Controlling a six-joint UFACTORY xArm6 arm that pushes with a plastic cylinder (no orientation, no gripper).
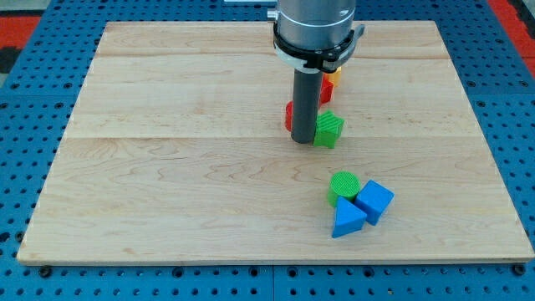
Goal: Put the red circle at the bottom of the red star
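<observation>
The worktop is a pale wooden board of joined planks with fine grain lines, resting on a blue perforated base dotted with regular holes; a red patch of the same base shows at the view's top corners. The tool here is a plain dark, smooth cylindrical rod hanging from a grey metal collar, with no jaws to open or close, and it holds nothing. My tip stands on the wood near the board's middle, touching or just beside the green star, a ribbed, matte block on the tip's right side in the view. Just behind the rod, on the view's left of it, peeks a red block; most of it is hidden, so its shape cannot be told. Another red block shows past the rod toward the view's top, also mostly hidden, with a yellow block just above it beneath the collar. Which of the two is the red circle and which the red star cannot be told. Well below the tip, toward the view's bottom right, a green cylinder with a ribbed top touches a blue cube and a blue triangular block, clustered tightly.
</observation>
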